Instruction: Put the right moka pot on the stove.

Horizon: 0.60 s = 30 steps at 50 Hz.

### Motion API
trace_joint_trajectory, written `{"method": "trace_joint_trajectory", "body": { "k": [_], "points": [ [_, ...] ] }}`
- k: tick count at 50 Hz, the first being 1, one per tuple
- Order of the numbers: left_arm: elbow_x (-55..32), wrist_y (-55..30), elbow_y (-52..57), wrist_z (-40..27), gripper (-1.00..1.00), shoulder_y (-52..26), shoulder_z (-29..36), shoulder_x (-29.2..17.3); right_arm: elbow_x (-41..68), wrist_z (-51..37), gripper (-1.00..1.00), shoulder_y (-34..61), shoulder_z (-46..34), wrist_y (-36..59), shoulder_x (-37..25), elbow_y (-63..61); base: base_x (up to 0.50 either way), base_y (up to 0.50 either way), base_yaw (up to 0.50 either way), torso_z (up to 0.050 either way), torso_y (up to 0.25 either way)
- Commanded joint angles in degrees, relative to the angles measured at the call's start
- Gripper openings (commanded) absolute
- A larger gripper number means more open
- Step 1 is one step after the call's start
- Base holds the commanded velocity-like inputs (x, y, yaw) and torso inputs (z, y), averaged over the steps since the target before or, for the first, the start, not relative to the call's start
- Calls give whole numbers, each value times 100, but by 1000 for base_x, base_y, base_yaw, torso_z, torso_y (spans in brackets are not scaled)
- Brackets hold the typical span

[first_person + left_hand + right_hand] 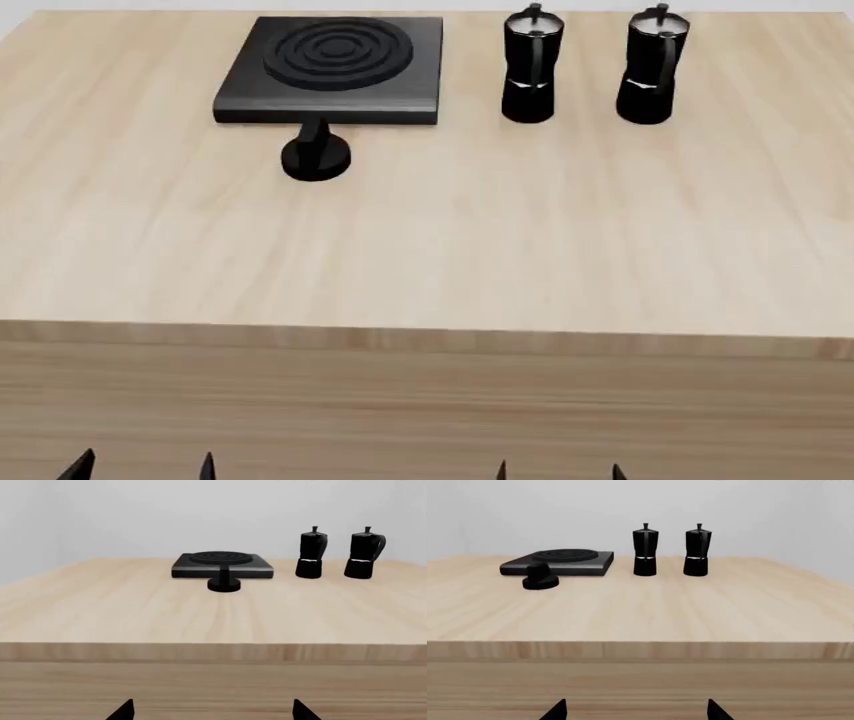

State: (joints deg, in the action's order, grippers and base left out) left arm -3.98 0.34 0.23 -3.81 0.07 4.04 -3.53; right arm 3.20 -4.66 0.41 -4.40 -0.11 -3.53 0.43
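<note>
1. Left fingers and right fingers: spread apart, holding nothing, below the near tabletop edge.
2. Right moka pot: upright, far beyond the right fingers, beside its twin.
3. Stove: far beyond the left fingers, bare.

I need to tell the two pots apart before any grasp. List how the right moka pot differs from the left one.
Position: the right moka pot stands farther from the stove; the left moka pot stands next to it, with a gap.
Distance from the knob: the left moka pot is nearer the round knob; the right moka pot is farther.
Shared: both are glossy black, upright, lidded, the same size, on the table.
</note>
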Motion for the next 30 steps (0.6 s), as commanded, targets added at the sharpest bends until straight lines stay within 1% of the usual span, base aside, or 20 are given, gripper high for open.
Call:
{"method": "trace_joint_trajectory", "body": {
  "k": [1,14,30],
  "points": [
    [-221,-10,65,3,100,5,90,-114,71,-130,100,28,-118,82,-89,-96,0,0,0,15,0],
    [-327,46,43,-70,100,-10,181,-196,143,-227,100,38,-210,29,-173,-63,0,0,0,23,0],
    [-399,181,69,-187,100,22,284,-285,247,-308,100,37,-319,-97,-263,65,0,0,0,30,0]
  ]
}}
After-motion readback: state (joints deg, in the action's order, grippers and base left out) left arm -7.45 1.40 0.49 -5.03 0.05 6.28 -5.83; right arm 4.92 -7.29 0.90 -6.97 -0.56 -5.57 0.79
